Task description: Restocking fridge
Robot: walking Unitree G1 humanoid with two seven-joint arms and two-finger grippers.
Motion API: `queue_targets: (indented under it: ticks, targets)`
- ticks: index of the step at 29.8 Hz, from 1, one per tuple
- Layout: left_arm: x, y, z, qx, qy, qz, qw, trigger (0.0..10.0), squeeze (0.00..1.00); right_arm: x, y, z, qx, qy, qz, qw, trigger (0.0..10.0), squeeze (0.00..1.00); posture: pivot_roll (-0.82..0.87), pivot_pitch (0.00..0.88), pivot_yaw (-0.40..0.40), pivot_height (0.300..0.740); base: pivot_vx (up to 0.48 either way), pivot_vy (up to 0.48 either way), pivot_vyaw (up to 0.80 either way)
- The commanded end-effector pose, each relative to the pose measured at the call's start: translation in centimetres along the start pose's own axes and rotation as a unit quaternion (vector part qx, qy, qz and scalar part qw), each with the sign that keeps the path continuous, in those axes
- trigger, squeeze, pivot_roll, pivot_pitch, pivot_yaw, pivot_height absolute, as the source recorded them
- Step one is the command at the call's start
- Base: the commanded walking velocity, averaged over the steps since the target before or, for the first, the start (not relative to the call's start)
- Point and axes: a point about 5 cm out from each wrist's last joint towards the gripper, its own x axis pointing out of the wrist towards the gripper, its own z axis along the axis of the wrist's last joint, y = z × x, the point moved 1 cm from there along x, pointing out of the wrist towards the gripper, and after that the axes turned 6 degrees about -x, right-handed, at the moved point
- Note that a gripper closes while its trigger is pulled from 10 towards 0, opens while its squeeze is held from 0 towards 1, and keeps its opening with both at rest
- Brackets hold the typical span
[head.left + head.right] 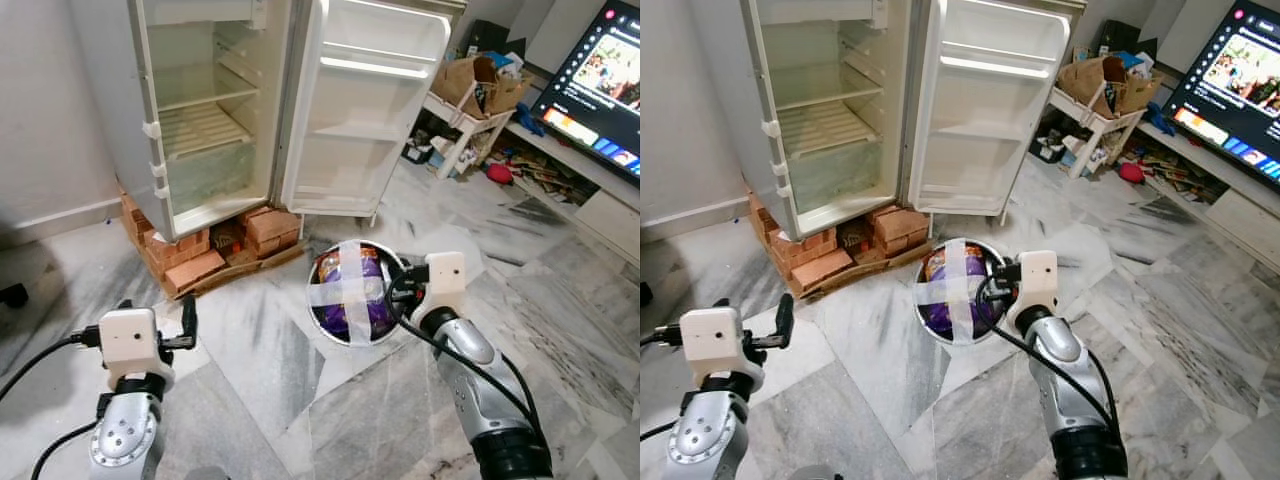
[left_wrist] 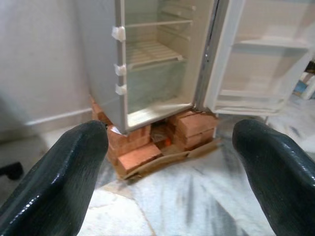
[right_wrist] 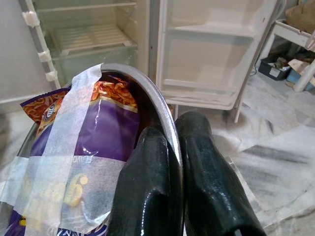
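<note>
Before the open fridge [image 1: 215, 110], right tool [image 3: 173, 147] pinches bowl [image 3: 162, 108] rim.

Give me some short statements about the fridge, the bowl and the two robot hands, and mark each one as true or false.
1. The fridge stands with its door open. True.
2. The right hand grips the rim of the metal bowl. True.
3. The bowl holds only fruit. False: it holds a purple snack bag under crossed strips of tape.
4. The left hand grips a brick. False: its fingers are apart and hold nothing.
5. The fridge rests on red bricks. True.
</note>
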Motion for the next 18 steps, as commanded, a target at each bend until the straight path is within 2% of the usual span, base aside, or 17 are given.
queue_targets:
  ticks: [1,7,10,18]
  targets:
    - [0.3,-0.3,0.4,0.003,-0.004,-0.010,1.000,10.0,0.00,0.0,-1.0,0.6,0.007,-0.016,-0.025,1.000,10.0,0.00,0.19,0.000,-0.131,0.740,0.000,0.000,0.00]
    - [1.6,-1.1,0.8,0.026,0.003,-0.059,0.998,10.0,0.00,-0.7,-1.4,0.1,0.015,-0.030,-0.067,0.997,10.0,0.00,0.14,0.000,-0.034,0.740,0.000,0.000,0.00]
    - [2.5,-1.9,0.8,0.039,0.009,-0.096,0.995,10.0,0.00,-2.1,-2.5,-0.7,0.018,-0.030,-0.110,0.993,10.0,0.00,0.10,0.000,0.016,0.740,0.000,0.000,0.00]
    - [3.9,-3.2,1.3,0.054,0.001,-0.142,0.988,10.0,0.00,-3.7,-3.9,-1.3,0.012,-0.029,-0.164,0.986,10.0,0.00,0.05,0.000,0.048,0.740,0.000,0.000,0.00]
